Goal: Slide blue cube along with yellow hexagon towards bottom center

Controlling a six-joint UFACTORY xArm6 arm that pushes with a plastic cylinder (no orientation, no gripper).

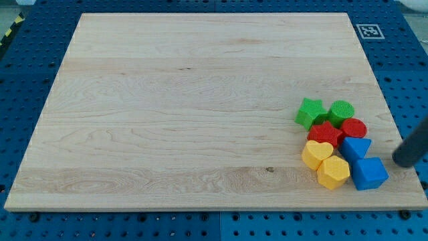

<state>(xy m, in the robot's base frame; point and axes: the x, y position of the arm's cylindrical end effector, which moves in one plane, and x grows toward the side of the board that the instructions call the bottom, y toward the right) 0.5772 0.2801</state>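
Wooden board (167, 100) held every block bunched at the view's lower right.
My tip (403, 161), bare and holding nothing, sat just right of the blue cube (368, 174), which touched the yellow hexagon (332, 173).

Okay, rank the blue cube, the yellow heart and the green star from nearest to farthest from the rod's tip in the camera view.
My tip sits at the view's right edge, just right of the cluster.
1. Blue cube: right beside the tip, lower right of the cluster.
2. Yellow heart: on the cluster's left side, lower down.
3. Green star: top left of the cluster, farthest away.
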